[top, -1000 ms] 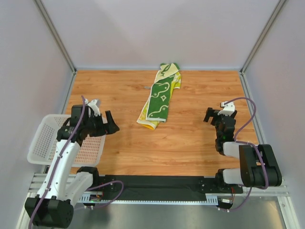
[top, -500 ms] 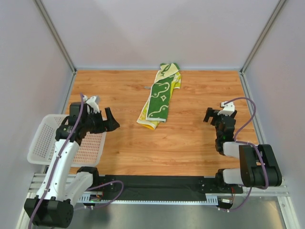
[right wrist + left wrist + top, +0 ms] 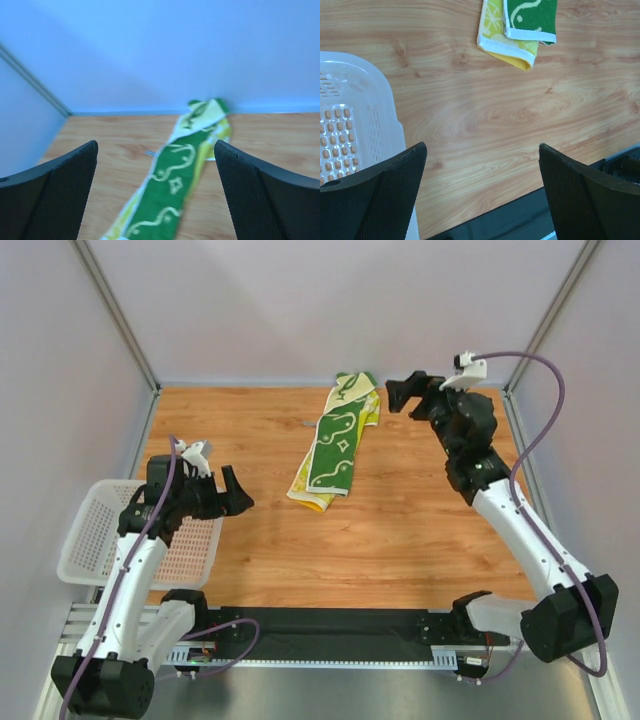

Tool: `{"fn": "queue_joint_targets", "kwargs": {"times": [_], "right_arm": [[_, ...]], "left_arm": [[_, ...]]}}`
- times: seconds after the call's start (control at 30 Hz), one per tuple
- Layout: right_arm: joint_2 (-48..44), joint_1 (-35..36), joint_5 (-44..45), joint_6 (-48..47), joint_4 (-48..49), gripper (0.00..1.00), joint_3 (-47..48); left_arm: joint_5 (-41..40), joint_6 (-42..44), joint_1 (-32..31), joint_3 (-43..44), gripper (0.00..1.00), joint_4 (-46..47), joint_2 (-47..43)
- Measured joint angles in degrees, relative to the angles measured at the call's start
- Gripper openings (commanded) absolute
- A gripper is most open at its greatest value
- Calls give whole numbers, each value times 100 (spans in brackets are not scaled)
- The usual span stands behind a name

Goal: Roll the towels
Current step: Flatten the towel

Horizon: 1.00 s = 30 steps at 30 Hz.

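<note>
Reading everything off the towel stack. The bench point(image 3: 400, 530) carries it mid-width and toward the back. The white mesh basket point(image 3: 85, 540) sits well off the stack's near-left, hanging over the bench edge.

The green towel point(image 3: 338, 440) lies flat on the yellow towel point(image 3: 308, 497), which shows only as a fringe and a near corner. Neither is rolled yet. The stack's long axis runs front to back, leaning slightly right at the far end, which is bunched against the back wall.

The right tool point(image 3: 405, 390) is just right of the stack's far end, raised, released and empty. Its wrist view looks straight down the stack's length. The left tool point(image 3: 236, 495) is left of the stack's near end and further off, also released and empty (its wrist view catches only the near corners).

My read: the right arm is nearer, and a roll would run along that long axis from one end.
</note>
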Motion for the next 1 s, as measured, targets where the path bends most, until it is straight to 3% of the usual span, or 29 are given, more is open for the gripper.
{"fn": "queue_joint_targets", "kwargs": {"times": [0.03,0.1,0.27,0.33,0.43,0.57,1.0], "right_arm": [[129,61,-138,269,-212,100,339],[892,382,-129,476,-1161,90,1563],[4183,1488,164,361,-4041,69,5720],[5158,1753,160,350,-4907,67,6557],[6033,2026,94,354,-6035,66,6699],[6463,2188,39,358,-6990,59,6629],[6551,2251,15,402,-7473,57,6793]], "left_arm": [[-2,0,0,-9,97,20,4],[-9,0,0,-22,97,42,4],[-118,-2,0,-31,97,70,-74],[-170,-9,0,-37,97,70,-164],[-271,-28,0,-37,97,70,-278],[-415,-44,0,-37,97,68,-354],[-549,-46,0,-39,97,68,-437]]}}
